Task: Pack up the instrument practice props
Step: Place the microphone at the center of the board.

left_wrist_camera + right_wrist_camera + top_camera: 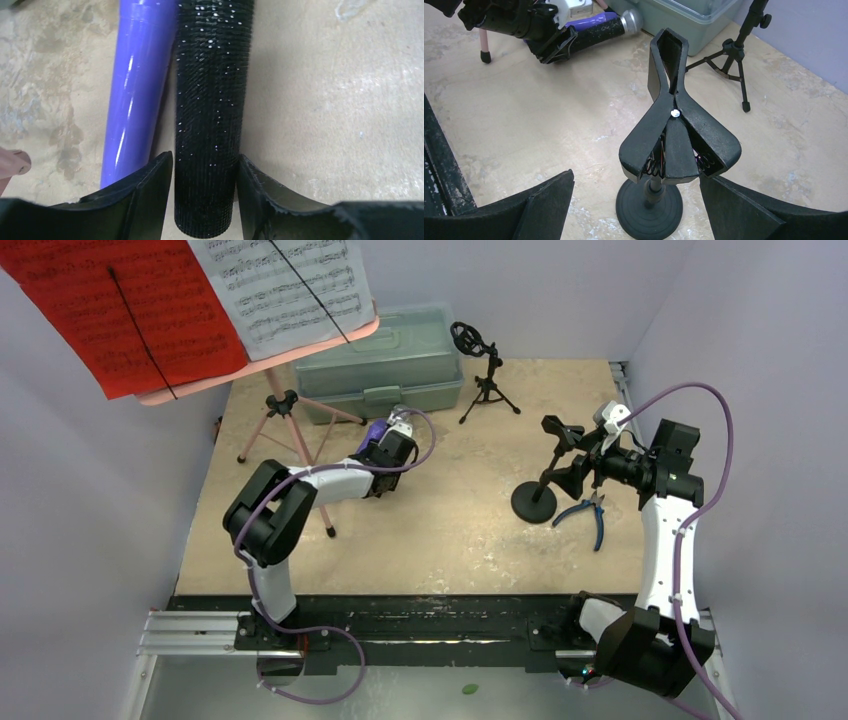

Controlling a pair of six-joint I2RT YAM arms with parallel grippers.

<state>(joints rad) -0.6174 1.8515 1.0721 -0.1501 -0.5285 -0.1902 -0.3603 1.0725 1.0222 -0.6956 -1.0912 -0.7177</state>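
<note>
Nearest the lens, the left gripper (205, 159) is straddling the tail end of the black silver-headed microphone (210, 90). Its jaws are partly closed and pressing the rough handle from both sides, so it is holding that and nothing else; whether the handle is resting on the table (440, 530) I cannot tell. Just left of it the purple microphone (135, 90) is lying alongside, both sitting near the grey-green case (385, 355) at the far side, whose lid is looking shut. On the right, the right gripper (635, 176) is hanging wide open around the clip-topped mic mount (676, 135), gripping nothing. Holding so far back is risking the heavy head drooping or twisting free, any sideways drag is threatening to roll the purple one away, and a careless squeeze is risking toppling the mount.
</note>
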